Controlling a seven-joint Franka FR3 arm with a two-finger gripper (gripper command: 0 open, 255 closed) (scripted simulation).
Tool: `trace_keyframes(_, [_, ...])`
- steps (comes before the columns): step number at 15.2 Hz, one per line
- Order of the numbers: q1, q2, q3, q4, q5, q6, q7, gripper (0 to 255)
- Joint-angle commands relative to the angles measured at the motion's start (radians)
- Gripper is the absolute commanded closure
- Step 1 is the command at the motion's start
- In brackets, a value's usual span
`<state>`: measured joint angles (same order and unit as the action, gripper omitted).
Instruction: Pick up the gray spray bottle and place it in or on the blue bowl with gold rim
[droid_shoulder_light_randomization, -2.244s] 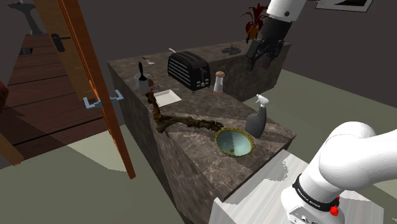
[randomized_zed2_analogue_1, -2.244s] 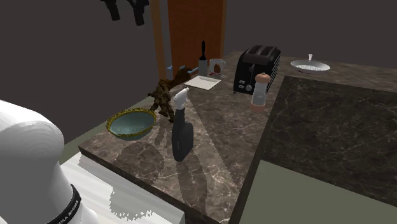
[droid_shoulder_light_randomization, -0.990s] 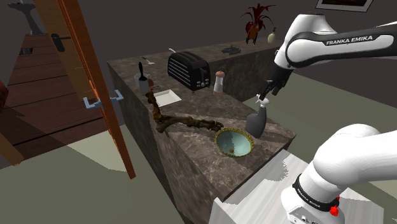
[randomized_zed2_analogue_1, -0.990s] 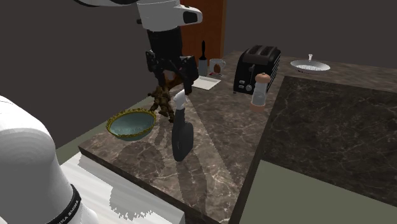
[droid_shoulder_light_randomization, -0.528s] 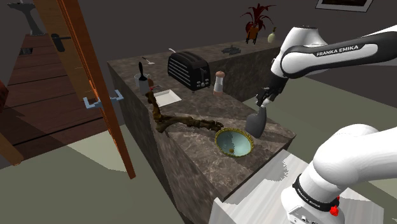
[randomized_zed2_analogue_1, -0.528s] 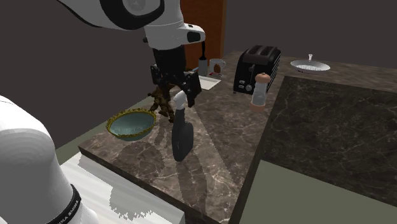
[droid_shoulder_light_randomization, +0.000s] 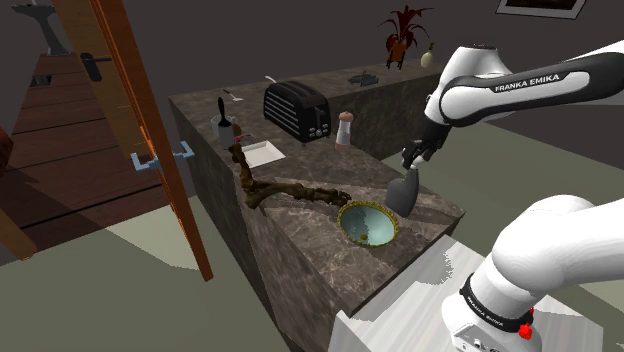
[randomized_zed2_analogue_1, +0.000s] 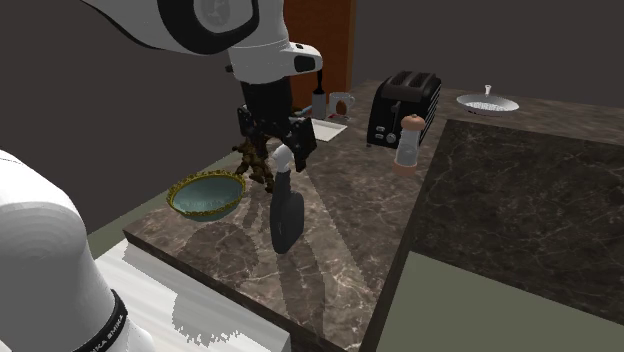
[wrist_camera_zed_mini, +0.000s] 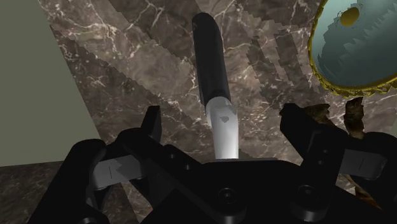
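The spray bottle (droid_shoulder_light_randomization: 402, 193) stands upright on the marble counter (droid_shoulder_light_randomization: 300, 215), with a dark grey body (randomized_zed2_analogue_1: 285, 218) and a white trigger head (randomized_zed2_analogue_1: 283, 157). The blue bowl with its gold rim (droid_shoulder_light_randomization: 368, 222) sits right beside it, near the counter's front end (randomized_zed2_analogue_1: 207, 193). My gripper (droid_shoulder_light_randomization: 412, 157) hangs straight over the bottle, open, its fingers on either side of the white head (wrist_camera_zed_mini: 222, 130) without touching it. In the wrist view the gripper (wrist_camera_zed_mini: 223, 116) looks down along the bottle's body (wrist_camera_zed_mini: 210, 57), and the bowl (wrist_camera_zed_mini: 356, 44) lies off to one side.
A gnarled brown branch (droid_shoulder_light_randomization: 290, 190) lies on the counter behind the bowl. Farther back stand a pepper mill (droid_shoulder_light_randomization: 344, 129), a black toaster (droid_shoulder_light_randomization: 297, 108), a white tray (droid_shoulder_light_randomization: 262, 153) and a cup with a brush (droid_shoulder_light_randomization: 225, 125). A wooden door (droid_shoulder_light_randomization: 130, 120) leans at the shoulder view's left.
The arm has swung down from high above the counter, bringing the open gripper onto the bottle's white head. In the last half second it sank slightly. The bottle has not moved.
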<state>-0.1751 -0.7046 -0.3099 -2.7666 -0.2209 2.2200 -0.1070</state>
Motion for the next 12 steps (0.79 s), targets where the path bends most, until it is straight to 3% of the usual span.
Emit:
trace_keyframes(1, [0.000, 0.000, 0.000, 0.000, 0.000, 0.000, 0.000, 255])
trace_keyframes(12, [0.001, -0.013, 0.006, 0.020, 0.005, -0.032, 0.000, 255])
